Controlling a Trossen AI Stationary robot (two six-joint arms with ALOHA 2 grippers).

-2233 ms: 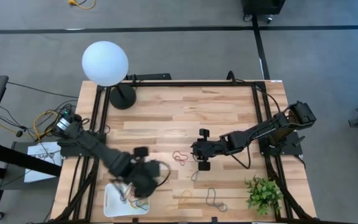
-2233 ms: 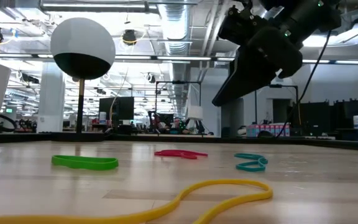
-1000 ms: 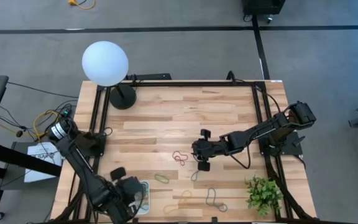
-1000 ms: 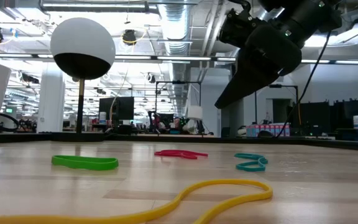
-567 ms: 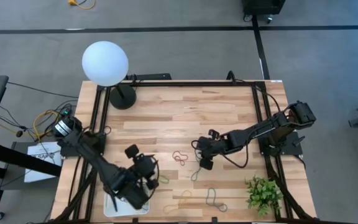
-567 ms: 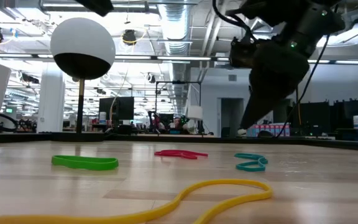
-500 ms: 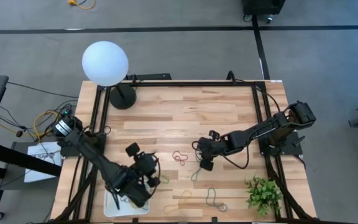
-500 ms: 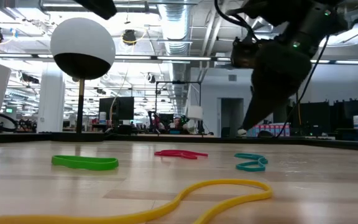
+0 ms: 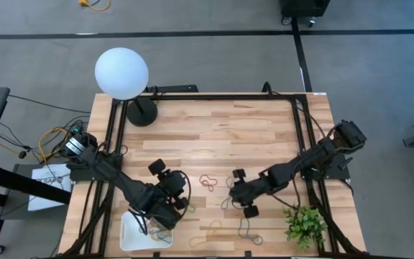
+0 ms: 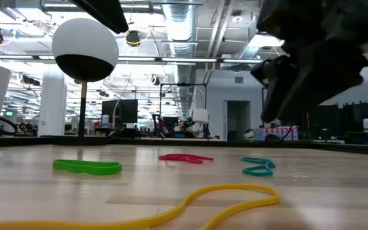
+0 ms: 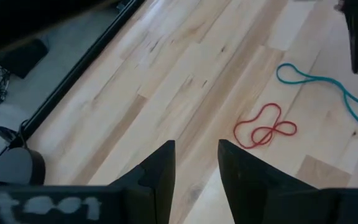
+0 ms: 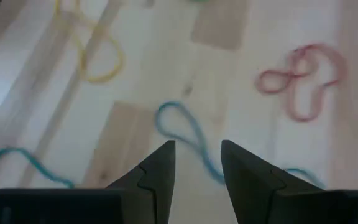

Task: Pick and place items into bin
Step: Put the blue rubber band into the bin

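Observation:
Rubber-band loops lie flat on the wooden table: a red one [image 9: 208, 181] [image 11: 265, 129], a teal one [image 9: 225, 203] [image 12: 185, 134], a green one [image 9: 187, 206] [image 10: 87, 167], a yellow one [image 9: 210, 229] [image 10: 222, 198] and a grey-teal one [image 9: 246, 230]. The white bin [image 9: 130, 234] sits at the near left edge, partly under my left arm. My left gripper [image 9: 181, 196] [image 11: 196, 149] hovers open just right of the bin, pointing toward the red loop. Over the teal loop my right gripper [image 9: 230, 196] [image 12: 197, 149] hangs open and slants down. Neither has anything between its fingers.
A white globe lamp [image 9: 122, 72] stands at the far left corner. A green leafy plant [image 9: 304, 223] sits at the near right corner. Black frame rails run along the table's left, far and right sides. Bare wood lies across the table's far half.
My left gripper has swung from over the bin at the near edge toward the table's middle and turned to face the red loop. My right gripper has moved toward the near edge and sunk a little, ending over the teal loop. No loop has moved.

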